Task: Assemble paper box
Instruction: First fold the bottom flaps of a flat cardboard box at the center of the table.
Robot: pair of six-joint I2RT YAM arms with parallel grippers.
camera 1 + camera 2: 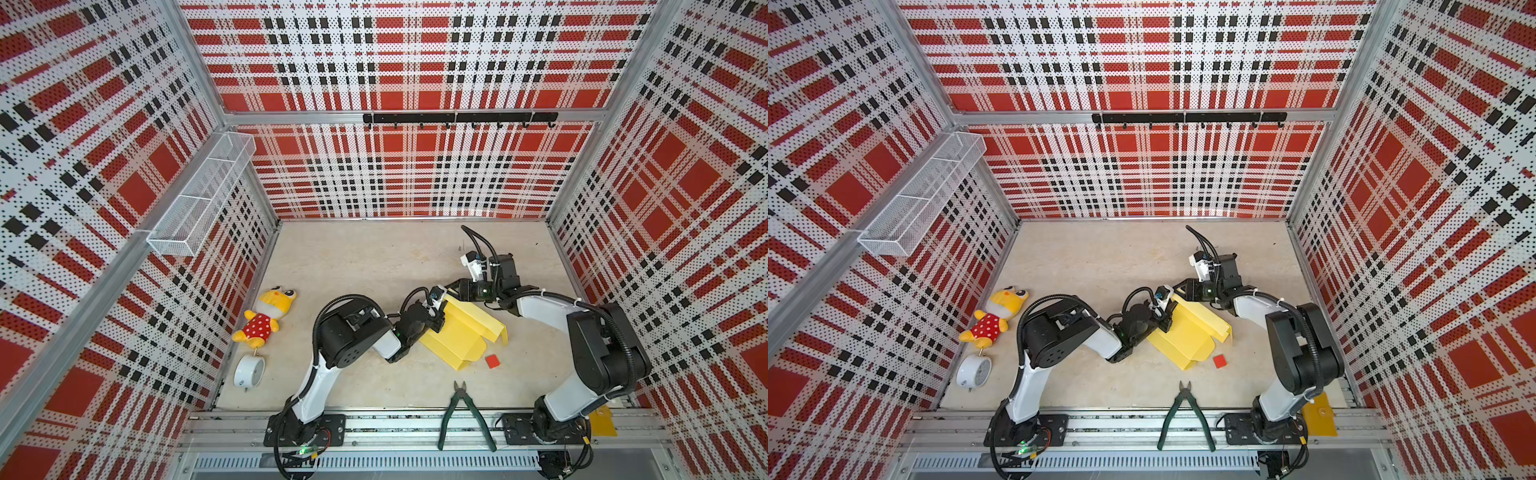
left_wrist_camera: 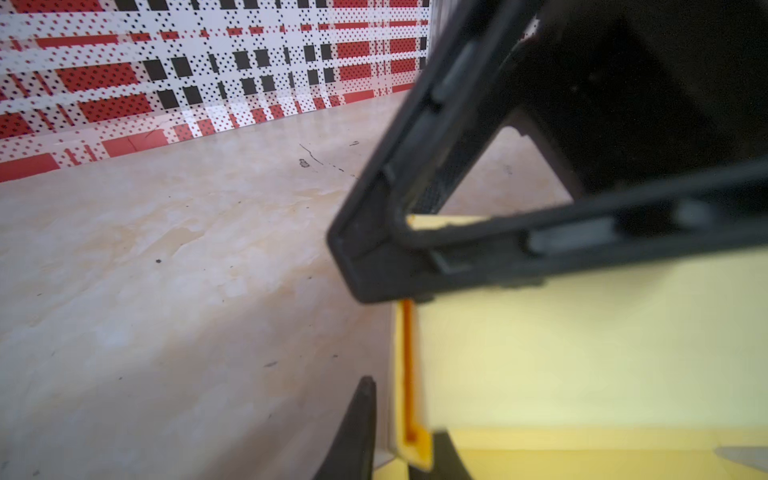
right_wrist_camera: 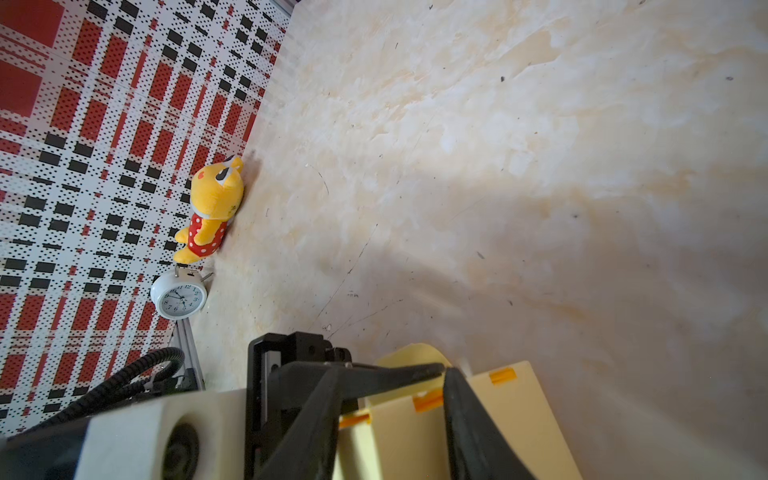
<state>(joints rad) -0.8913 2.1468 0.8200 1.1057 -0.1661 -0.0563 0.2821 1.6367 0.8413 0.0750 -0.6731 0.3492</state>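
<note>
Green pliers lie nearest you; on the pale marbled table, between plaid walls, left gripper pinches the paper box, right gripper is part open at it.

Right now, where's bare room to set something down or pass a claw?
Widest: the far table between back wall and the left claw and right claw. Smaller: the front, between the left arm's base and the cutters. Crowded: the middle, where both claws meet the paper box, red square beside it; plush toy and clock line the left wall.
</note>
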